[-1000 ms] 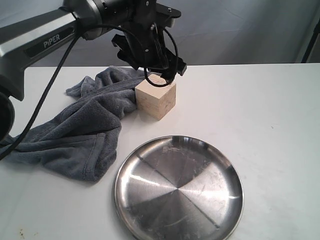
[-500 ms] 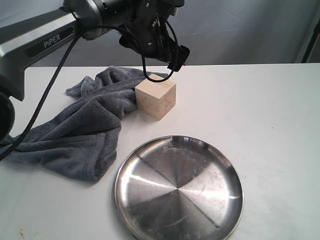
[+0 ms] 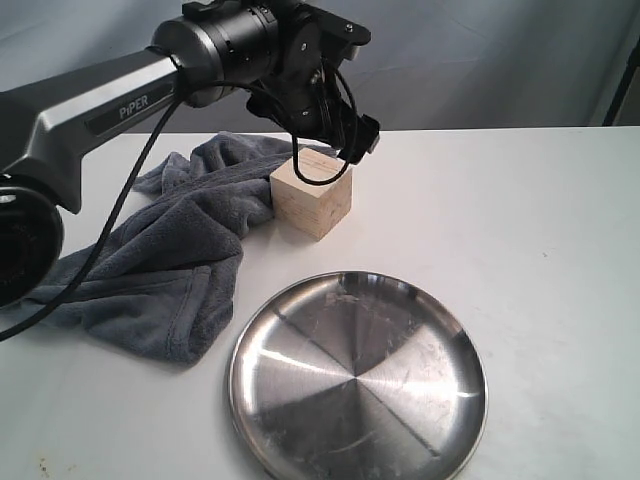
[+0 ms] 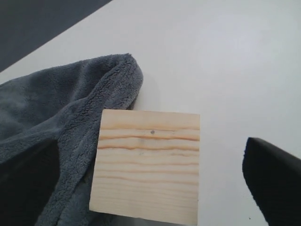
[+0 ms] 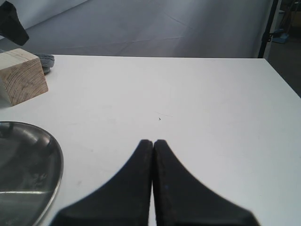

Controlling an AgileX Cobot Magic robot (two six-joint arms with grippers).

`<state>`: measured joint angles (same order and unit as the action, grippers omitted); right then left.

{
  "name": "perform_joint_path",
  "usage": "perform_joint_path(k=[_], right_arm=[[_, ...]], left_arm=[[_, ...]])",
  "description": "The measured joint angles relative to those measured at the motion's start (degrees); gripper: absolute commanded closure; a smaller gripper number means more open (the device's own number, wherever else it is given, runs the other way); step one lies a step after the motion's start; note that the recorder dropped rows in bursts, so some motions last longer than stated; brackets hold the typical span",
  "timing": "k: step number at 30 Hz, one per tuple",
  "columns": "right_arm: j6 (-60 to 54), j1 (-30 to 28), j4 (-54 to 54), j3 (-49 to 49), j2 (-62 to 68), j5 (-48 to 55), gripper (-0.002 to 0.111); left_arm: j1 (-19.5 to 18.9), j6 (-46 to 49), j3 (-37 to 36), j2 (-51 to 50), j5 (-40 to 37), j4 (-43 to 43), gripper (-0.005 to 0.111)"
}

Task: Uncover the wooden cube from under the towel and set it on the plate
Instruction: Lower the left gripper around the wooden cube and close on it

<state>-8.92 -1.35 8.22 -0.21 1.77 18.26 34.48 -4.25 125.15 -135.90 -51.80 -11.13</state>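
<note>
"One thing is plain: the pale, grain-lined wooden cube (image 3: 312,195) is out in the open. It stands on the white table (image 3: 520,230) near the round, shiny steel plate (image 3: 236,385), clear of its rim."

"And the dark grey fleecy towel (image 3: 170,250)?"

"Heaped beside the plate, off its rim, with one fold pressed against a face of the cube. That fold is what I'd watch."

"The left gripper (image 3: 328,148) looks ready."

"Its fingers are spread wide, hanging just over the cube, one to each side, gripping nothing. To grasp well, I'd say it should come straight down and keep the towel-side finger between cloth and wood so no fleece gets pinched in. Then it can close square on two flat opposite faces, low enough not to tip the block."

"And the right gripper (image 5: 153,146)?"

"Near the plate on the side away from the towel, well apart from the cube, fingertips pressed together, holding nothing. After the grasp, it's only a lift and a short carry to the plate's middle."
</note>
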Motion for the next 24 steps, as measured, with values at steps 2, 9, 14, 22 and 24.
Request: perform_joint_path(k=[2, 9, 14, 22, 24], right_arm=[[0.00, 0.00, 0.00, 0.00, 0.00, 0.00, 0.108], [0.00, 0.00, 0.00, 0.00, 0.00, 0.00, 0.108], [0.00, 0.00, 0.00, 0.00, 0.00, 0.00, 0.108], [0.00, 0.00, 0.00, 0.00, 0.00, 0.00, 0.108], [0.00, 0.00, 0.00, 0.00, 0.00, 0.00, 0.108]], left_arm=[[-0.29, 0.00, 0.00, 0.00, 0.00, 0.00, 0.002], [-1.73, -1.10, 0.00, 0.00, 0.21, 0.00, 0.002], [-1.84, -1.33, 0.00, 0.00, 0.98, 0.00, 0.002], [-1.84, -1.10, 0.00, -0.54, 2.87, 3.10, 0.002], [-1.84, -0.45, 0.00, -1.19, 2.96, 3.23, 0.002]])
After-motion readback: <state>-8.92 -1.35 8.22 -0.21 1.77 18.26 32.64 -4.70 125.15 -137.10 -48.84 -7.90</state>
